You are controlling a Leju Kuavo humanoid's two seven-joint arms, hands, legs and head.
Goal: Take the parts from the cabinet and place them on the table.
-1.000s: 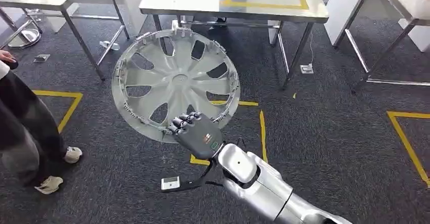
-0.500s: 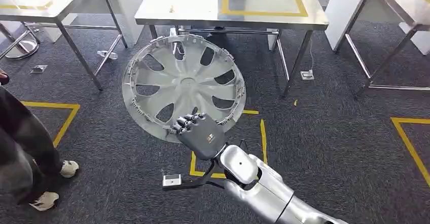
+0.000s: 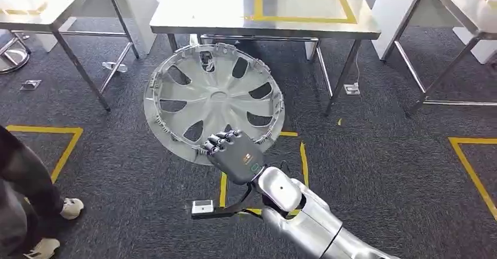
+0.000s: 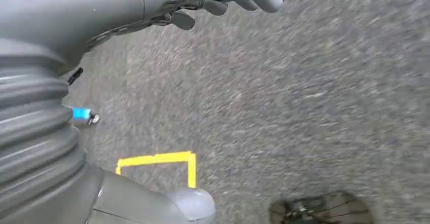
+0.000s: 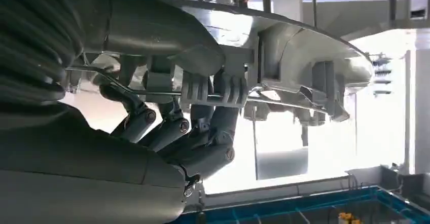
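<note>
Overhead — hubcap (image 3: 214, 98) hollow-side up

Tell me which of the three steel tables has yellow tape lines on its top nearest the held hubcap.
The middle table, directly beyond the hubcap that the right hand grips. The others stand off to the sides.

A person's shoe (image 3: 71, 208) on dark carpet (image 3: 387, 153) marked with yellow tape (image 3: 41, 131); perhaps a wall socket (image 3: 351, 88).

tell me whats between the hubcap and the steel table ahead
Nothing solid: in the head view the hubcap, held by the right hand, nearly meets the table edge over bare carpet.
</note>
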